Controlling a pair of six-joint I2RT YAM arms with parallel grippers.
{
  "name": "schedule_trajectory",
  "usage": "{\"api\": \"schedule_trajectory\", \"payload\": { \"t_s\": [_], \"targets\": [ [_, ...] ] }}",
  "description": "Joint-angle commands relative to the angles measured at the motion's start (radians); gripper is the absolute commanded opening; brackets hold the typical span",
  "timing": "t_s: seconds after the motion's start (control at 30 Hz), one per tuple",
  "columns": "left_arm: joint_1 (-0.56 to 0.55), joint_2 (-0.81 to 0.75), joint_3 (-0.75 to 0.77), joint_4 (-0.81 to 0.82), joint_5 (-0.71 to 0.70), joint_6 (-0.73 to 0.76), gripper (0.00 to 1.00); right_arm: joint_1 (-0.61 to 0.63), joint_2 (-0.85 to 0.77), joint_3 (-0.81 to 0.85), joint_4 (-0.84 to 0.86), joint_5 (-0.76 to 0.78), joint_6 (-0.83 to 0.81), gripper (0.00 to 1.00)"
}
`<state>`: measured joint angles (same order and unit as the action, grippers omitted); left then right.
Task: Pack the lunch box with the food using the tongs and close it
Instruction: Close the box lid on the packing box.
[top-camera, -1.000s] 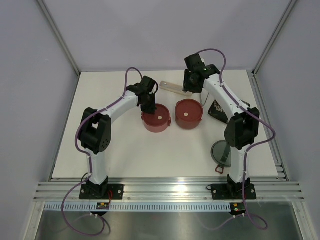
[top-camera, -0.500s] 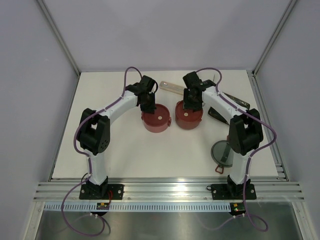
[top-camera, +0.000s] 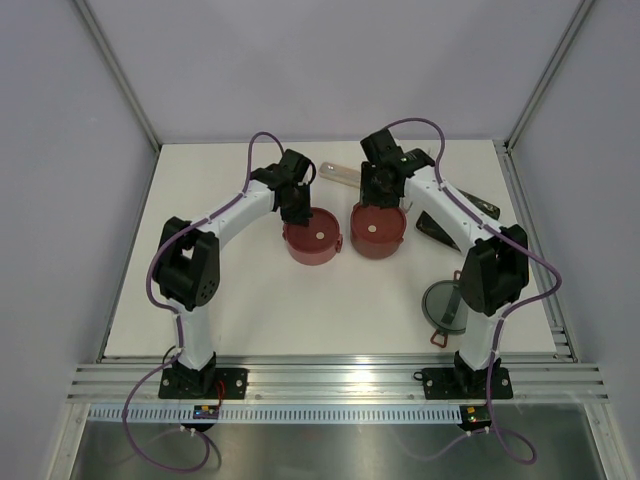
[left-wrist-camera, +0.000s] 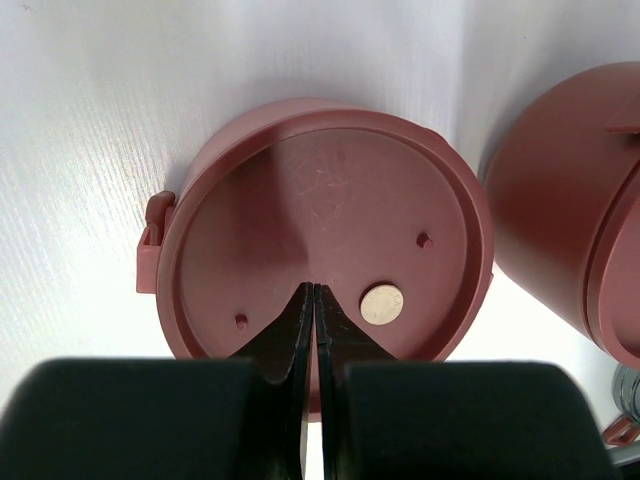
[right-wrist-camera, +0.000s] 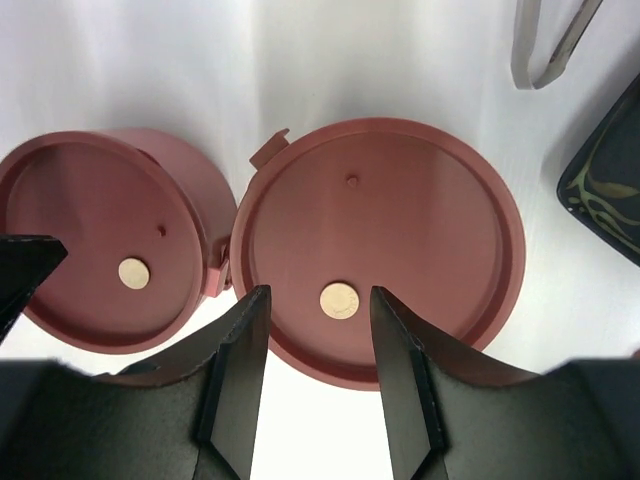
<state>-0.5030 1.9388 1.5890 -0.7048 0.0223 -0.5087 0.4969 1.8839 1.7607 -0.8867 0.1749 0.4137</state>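
Two maroon lunch box bowls stand side by side with flat lids on, each lid with a small beige button. My left gripper is shut and empty, its tips over the far part of the left bowl's lid. My right gripper hangs open over the right bowl's lid, its fingers either side of the button without touching it. The grey top lid with a red latch lies at the near right. The silver tongs lie beyond the right bowl. No food is in view.
A black patterned tray sits right of the right bowl, close to the right arm. A long pale beige cutlery case lies behind the bowls. The left bowl almost touches the right one.
My right arm has shifted a little toward the near side over the right bowl's lid. The left arm and both bowls have stayed put.
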Motion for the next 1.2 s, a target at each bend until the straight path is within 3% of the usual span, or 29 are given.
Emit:
{"api": "schedule_trajectory", "payload": {
  "t_s": [0.0, 0.13, 0.3, 0.67, 1.03, 1.17],
  "targets": [
    [-0.005, -0.055, 0.025, 0.021, -0.012, 0.007, 0.03, 0.02, 0.007, -0.039, 0.008, 0.012, -0.003, 0.52],
    [-0.005, -0.058, 0.014, 0.025, -0.012, 0.009, 0.03, 0.031, 0.061, -0.124, 0.029, 0.006, -0.001, 0.51],
    [-0.003, -0.061, 0.011, 0.024, -0.009, 0.007, 0.03, 0.045, 0.064, -0.106, -0.02, 0.064, -0.022, 0.52],
    [-0.005, -0.069, 0.016, 0.025, -0.005, 0.009, 0.03, 0.04, -0.009, 0.112, -0.077, 0.156, -0.062, 0.57],
    [-0.005, -0.037, 0.034, 0.018, 0.005, 0.012, 0.02, 0.014, 0.119, -0.035, 0.014, 0.008, -0.023, 0.57],
    [-0.009, -0.038, 0.034, 0.019, -0.002, 0.024, 0.06, 0.014, 0.086, -0.038, 0.011, 0.004, -0.016, 0.57]
  ]
}}
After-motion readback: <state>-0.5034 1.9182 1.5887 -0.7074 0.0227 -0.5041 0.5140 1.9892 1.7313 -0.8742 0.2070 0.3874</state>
